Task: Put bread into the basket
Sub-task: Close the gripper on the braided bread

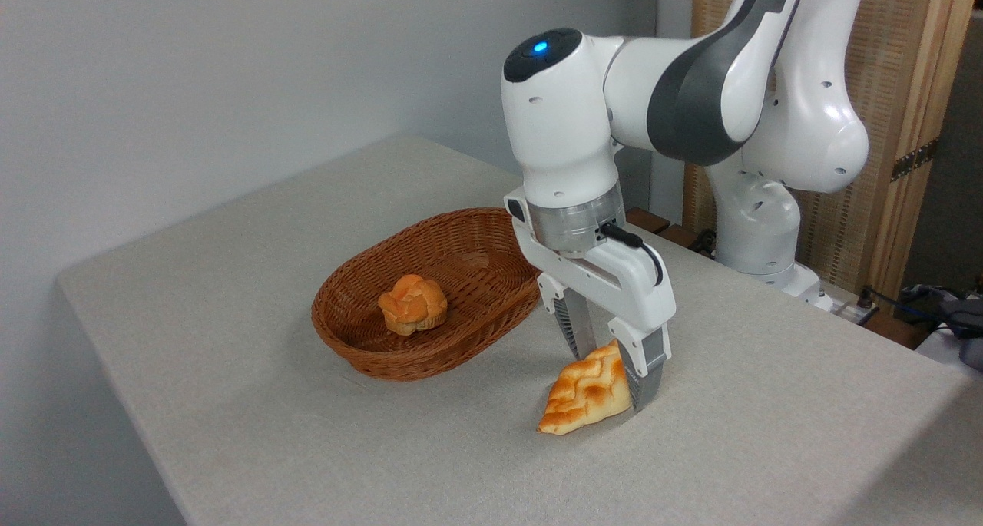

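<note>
Bread [584, 394] on the desk [253, 426], pincer [610, 372] set around its far end.

The braided loaf lies nearest the camera, its pointed tip toward the front, tilted with the far end raised between the 2 fingers [643, 368]; they bracket it closely but are still open, not yet clenched on it. It sits just beside the basket [491, 322], outside its near-right rim. To do this step well, I judge the grip should be firm before lifting, since only 1 end will be held and the loaf may pivot or droop. Lift high enough for the hanging tip to clear the flared rim, then carry it left and back. A small knotted bun [413, 303] occupies the basket's left part; the right part is open. Bare desk lies in front and to the right, its front edge well clear.
</note>
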